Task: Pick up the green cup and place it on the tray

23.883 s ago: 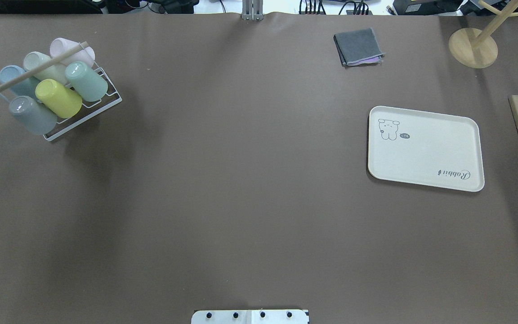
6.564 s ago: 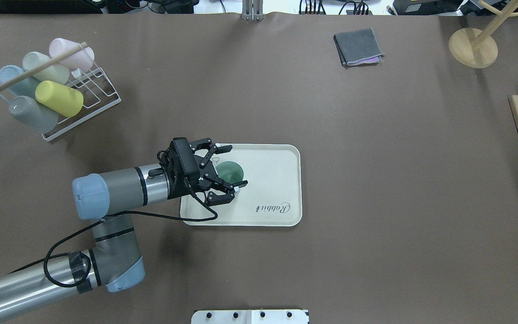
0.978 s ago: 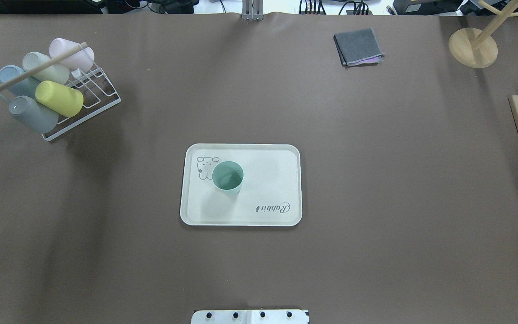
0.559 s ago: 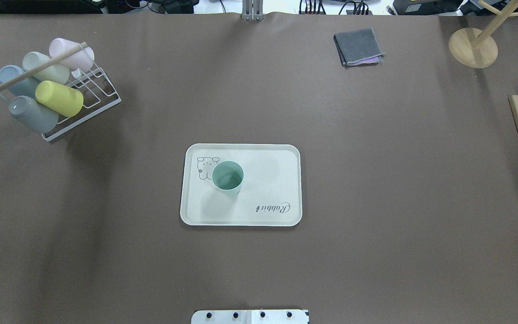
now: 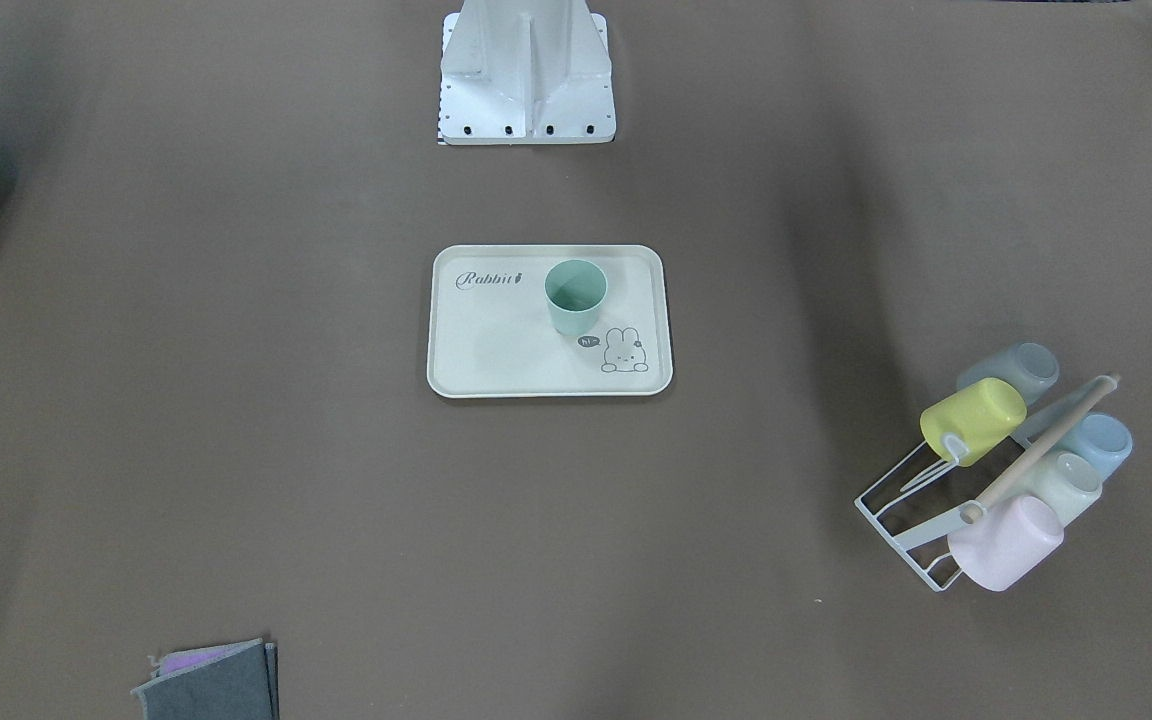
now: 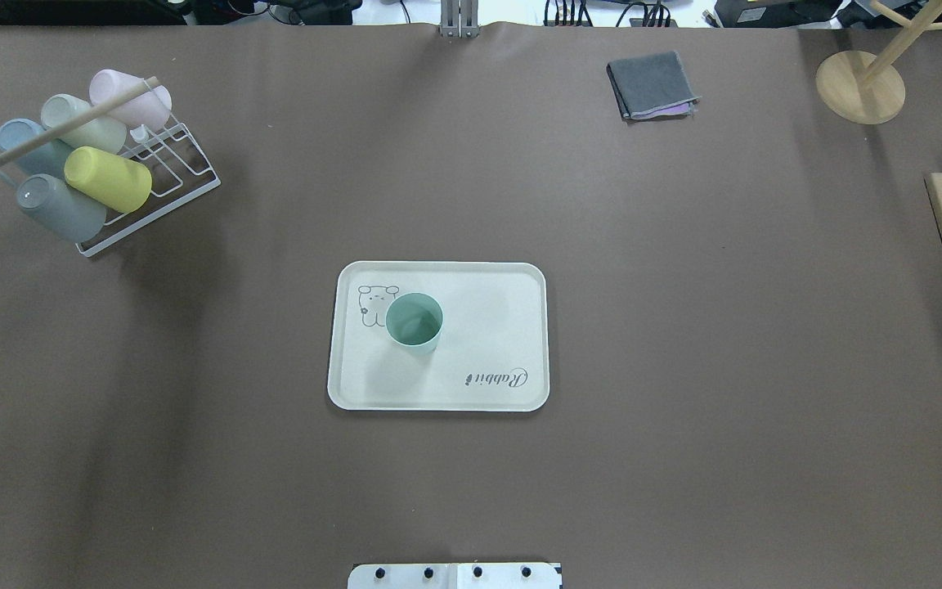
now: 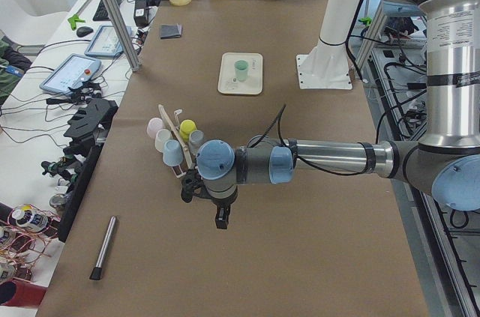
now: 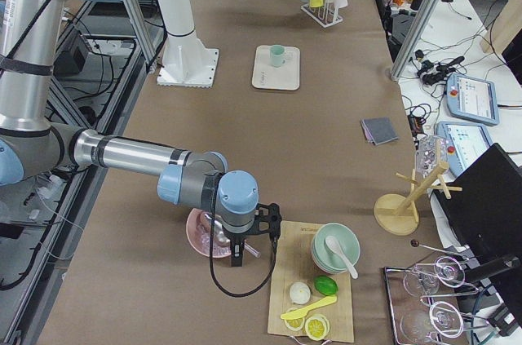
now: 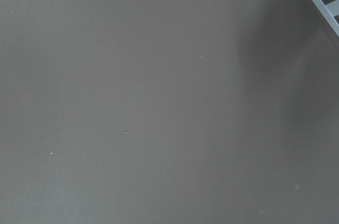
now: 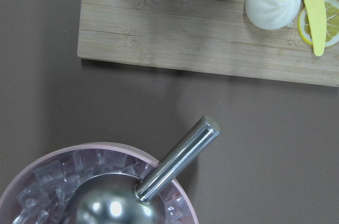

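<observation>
Green cup (image 6: 414, 321) upright on tray (image 6: 438, 406), beside the bunny drawing, apart from every rim — cup rack (image 6: 70, 123) well apart. Left gripper (image 7: 222, 221), right gripper (image 8: 237, 260) — finger spread can't be judged.

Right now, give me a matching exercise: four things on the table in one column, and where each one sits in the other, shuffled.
1 green cup
2 yellow cup
3 grey cloth
4 metal scoop

A in the pink bowl of ice
B on the cream tray
C on the bare table
D on the white wire rack

Pairs: 1-B, 2-D, 3-C, 4-A
</observation>
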Controlling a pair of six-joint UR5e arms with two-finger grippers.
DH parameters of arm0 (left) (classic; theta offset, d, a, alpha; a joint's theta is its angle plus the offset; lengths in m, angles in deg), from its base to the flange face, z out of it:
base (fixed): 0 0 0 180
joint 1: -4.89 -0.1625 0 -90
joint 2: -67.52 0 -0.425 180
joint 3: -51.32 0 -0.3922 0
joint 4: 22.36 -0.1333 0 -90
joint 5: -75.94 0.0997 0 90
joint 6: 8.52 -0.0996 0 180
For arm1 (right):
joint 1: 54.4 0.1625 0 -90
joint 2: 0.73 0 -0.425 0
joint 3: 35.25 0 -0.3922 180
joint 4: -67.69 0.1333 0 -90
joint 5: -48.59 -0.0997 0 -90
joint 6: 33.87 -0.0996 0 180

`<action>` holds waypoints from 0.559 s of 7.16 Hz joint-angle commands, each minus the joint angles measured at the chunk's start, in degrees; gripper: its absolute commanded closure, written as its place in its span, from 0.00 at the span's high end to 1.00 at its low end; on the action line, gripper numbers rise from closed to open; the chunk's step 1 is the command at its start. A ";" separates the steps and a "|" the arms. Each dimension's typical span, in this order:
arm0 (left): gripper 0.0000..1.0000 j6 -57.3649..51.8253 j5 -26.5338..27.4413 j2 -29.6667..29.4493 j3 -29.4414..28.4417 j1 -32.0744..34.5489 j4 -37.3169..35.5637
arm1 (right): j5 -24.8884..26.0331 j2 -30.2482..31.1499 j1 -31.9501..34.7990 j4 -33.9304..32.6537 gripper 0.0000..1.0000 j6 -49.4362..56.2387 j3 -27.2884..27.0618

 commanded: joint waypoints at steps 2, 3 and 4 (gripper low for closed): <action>0.99 0.08 -0.09 -0.59 -0.26 0.00 0.06 | 0.00 0.07 0.00 0.00 1.00 0.00 0.00; 0.99 0.08 0.00 -0.50 -0.52 0.00 -0.11 | 0.00 -0.01 0.00 0.00 1.00 0.00 0.00; 0.99 0.08 -0.09 -0.41 -0.26 0.00 -0.20 | 0.00 0.07 0.00 0.00 1.00 -0.08 0.00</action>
